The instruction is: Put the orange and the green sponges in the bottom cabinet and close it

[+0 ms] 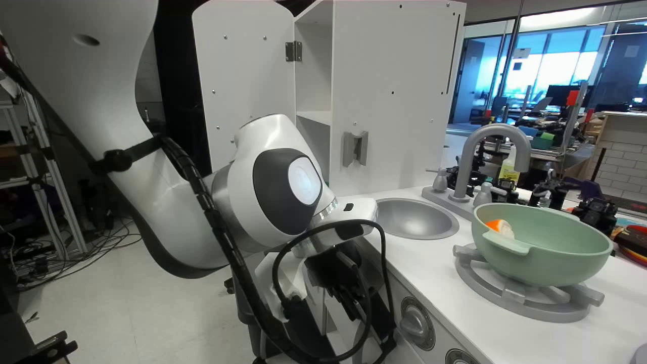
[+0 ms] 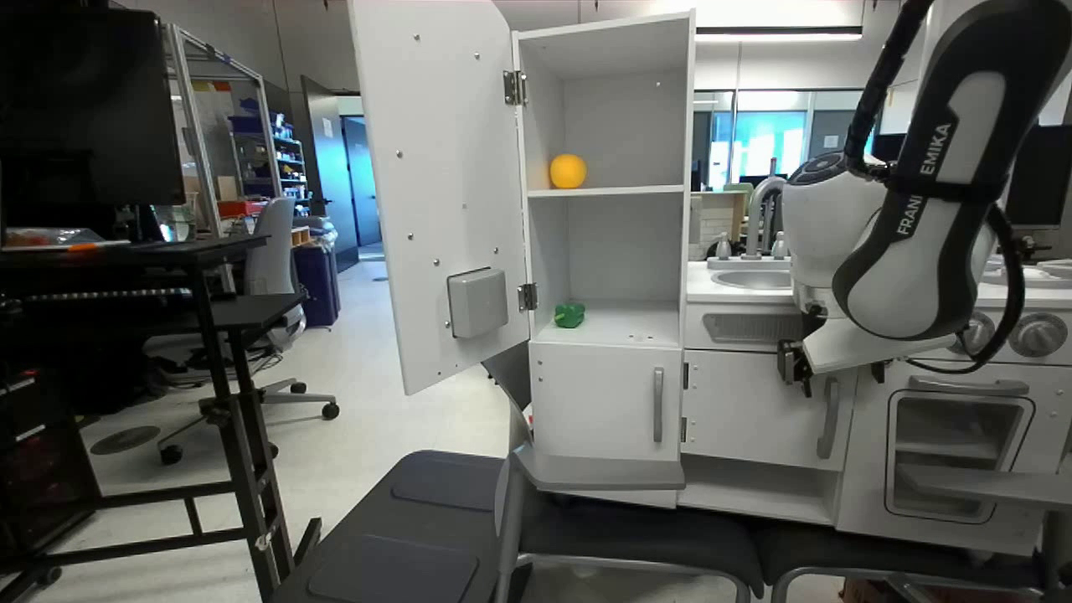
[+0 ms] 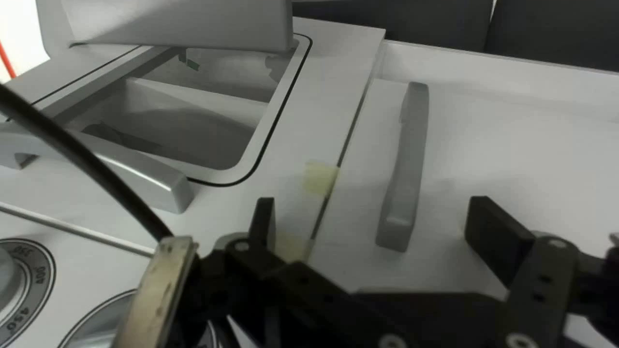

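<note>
A round orange thing [image 2: 568, 171] sits on the upper shelf of the tall white cabinet [image 2: 620, 188], whose door [image 2: 452, 193] stands wide open. A green pepper-shaped thing [image 2: 569, 315] sits on the lower shelf. The bottom cabinet door [image 2: 599, 402] below it is shut. The door under the sink [image 2: 745, 410] also looks shut. My gripper [image 3: 375, 217] is open and empty in front of that door. Its grey handle [image 3: 407, 164] lies between and beyond the fingers, apparently untouched. In an exterior view my gripper [image 1: 361, 308] is partly hidden by cables.
A green bowl [image 1: 551, 258] with an orange-and-white item stands on a grey burner [image 1: 525, 311]. The sink [image 1: 417, 220] and faucet [image 1: 498, 131] are beside the tall cabinet. Oven door [image 3: 285, 130] and knobs adjoin the under-sink door. Dark chairs [image 2: 636, 536] stand before the cabinets.
</note>
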Available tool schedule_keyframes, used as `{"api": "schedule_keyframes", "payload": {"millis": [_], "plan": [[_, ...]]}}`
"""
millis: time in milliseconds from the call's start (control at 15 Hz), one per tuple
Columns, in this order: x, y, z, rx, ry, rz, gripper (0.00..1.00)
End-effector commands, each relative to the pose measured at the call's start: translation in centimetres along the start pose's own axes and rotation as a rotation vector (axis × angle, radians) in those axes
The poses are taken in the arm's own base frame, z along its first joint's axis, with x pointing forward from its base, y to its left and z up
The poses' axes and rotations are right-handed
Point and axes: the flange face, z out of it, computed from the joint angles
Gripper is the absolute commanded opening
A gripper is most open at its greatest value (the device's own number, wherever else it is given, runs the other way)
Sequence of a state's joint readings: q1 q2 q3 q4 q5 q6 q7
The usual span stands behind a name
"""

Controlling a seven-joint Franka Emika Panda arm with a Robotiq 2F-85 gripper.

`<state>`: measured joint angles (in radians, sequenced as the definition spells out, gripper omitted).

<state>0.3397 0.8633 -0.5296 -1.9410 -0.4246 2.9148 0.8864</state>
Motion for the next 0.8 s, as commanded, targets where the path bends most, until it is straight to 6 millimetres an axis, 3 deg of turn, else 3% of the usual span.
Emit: {"api": "schedule_keyframes", "payload": {"millis": [0,267,333,400,667,733], "plan": [[-0.7,1.0,-0.4,0.015,0.048,0.054,1.00],[-2.5,0.5,-1.6,0.022,0.066,0.042,1.00],[-3.2,0.1,-3.1,0.023,0.060,0.020,1.00],[-4.1,0.0,-2.7,0.035,0.057,-0.010,1.00],[-6.0,0.0,-6.2,0.073,0.052,-0.111,1.00],[-5.9,0.5,-8.4,0.087,0.043,-0.136,1.00]]}}
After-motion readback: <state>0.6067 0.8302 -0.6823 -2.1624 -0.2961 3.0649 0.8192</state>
